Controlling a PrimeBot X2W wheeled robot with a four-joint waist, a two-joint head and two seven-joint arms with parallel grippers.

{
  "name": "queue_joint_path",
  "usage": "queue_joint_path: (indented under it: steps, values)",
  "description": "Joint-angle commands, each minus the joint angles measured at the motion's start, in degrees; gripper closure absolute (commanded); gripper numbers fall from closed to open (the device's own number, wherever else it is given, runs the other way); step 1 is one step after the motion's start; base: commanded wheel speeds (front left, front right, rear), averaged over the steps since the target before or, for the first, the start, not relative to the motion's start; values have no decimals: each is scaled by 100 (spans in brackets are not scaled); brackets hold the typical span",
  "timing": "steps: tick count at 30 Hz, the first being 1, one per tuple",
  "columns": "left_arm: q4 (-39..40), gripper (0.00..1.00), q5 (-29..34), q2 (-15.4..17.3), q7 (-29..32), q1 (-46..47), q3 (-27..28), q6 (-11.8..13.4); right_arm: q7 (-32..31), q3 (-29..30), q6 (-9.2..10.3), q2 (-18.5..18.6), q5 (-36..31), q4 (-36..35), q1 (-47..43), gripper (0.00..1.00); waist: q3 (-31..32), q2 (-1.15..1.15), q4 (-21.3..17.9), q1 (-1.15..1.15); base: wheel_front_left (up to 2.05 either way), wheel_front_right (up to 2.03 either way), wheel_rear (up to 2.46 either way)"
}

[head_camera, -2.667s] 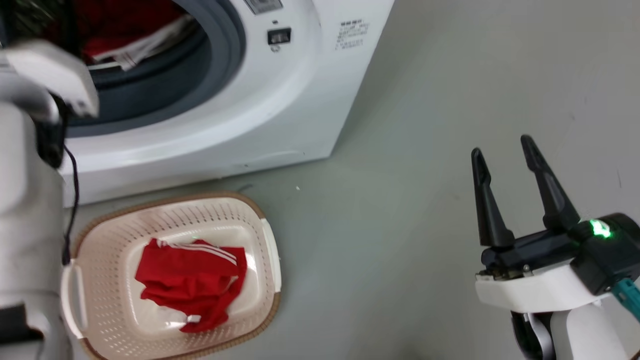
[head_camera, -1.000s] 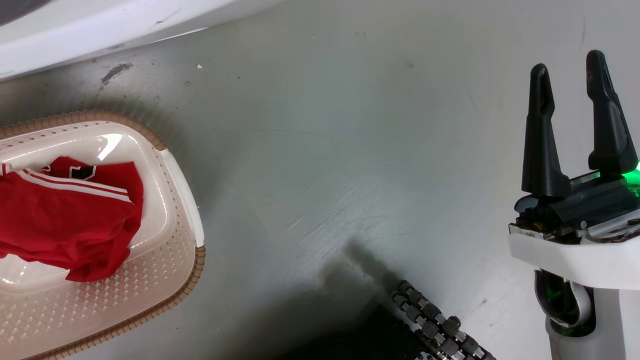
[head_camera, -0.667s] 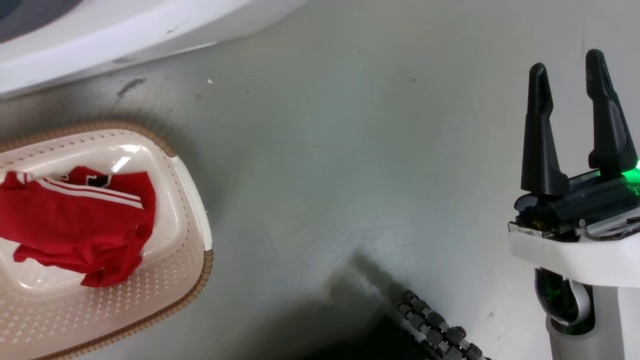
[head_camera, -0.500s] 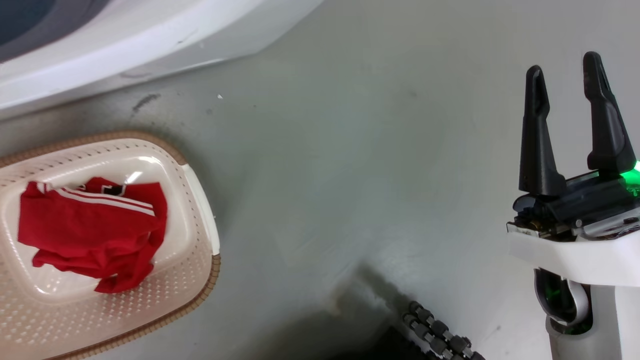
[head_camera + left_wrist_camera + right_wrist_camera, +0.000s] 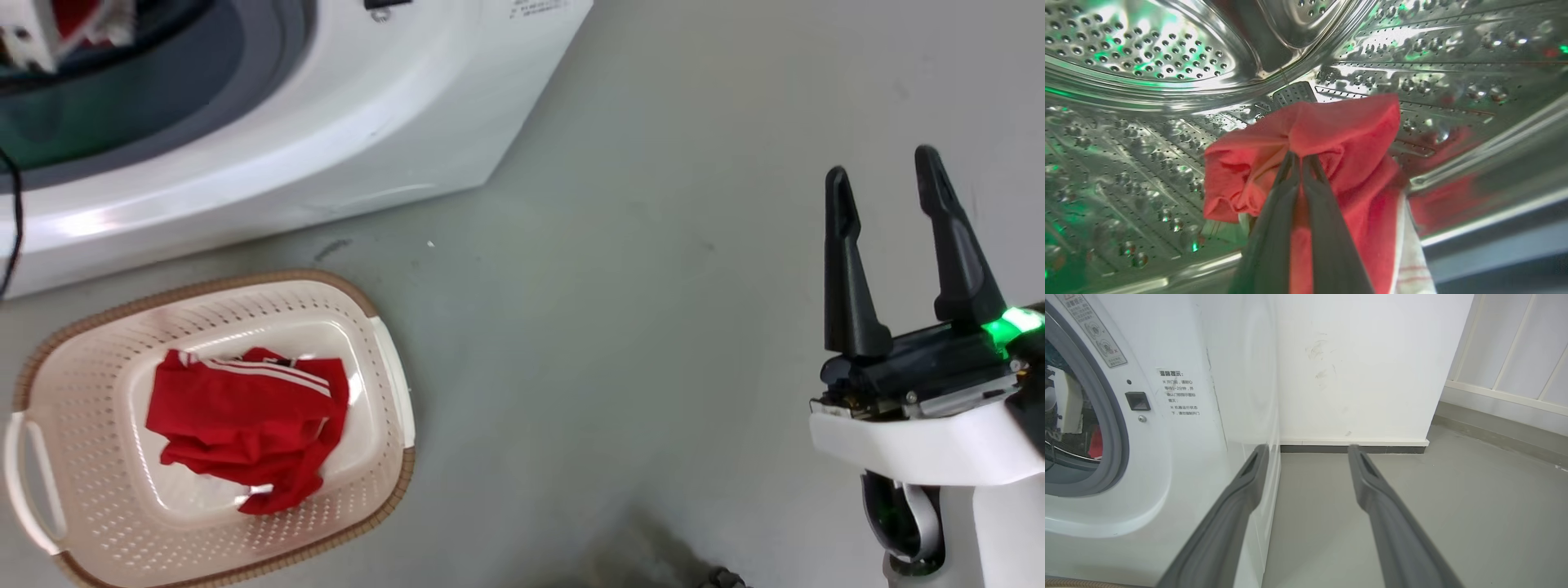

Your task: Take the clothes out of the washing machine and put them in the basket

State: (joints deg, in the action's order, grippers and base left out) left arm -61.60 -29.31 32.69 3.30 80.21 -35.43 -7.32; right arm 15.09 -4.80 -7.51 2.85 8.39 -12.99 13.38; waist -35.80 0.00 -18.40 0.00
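Clothes (image 5: 1331,134) are split. One red piece (image 5: 245,408) lies in the basket (image 5: 406,465), and another is pinched between the closed fingers of the left tool (image 5: 1300,157) inside the drum (image 5: 1147,61), so the job looks roughly half done. That piece must clear the washer (image 5: 367,106) lip before reaching the basket just below. The right tool (image 5: 880,162), spread and empty, hangs over bare floor (image 5: 612,327), well apart.

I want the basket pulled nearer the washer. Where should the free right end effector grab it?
Likely the white handle at the right-hand end of the cream perforated plastic basket, approached from above by the open right end effector. It is the end on that arm's side, and its narrow edge suits two long fingers.
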Motion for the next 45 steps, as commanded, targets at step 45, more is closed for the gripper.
queue_joint_path:
  steps: [45]
  values:
    - [3813, 100, -104, -759, -1815, -6434, 643, 1589, 11, -34, 4, 4, -791, 513, -1928, 0, 3236, 0, 950, 0, 0, 0, 0]
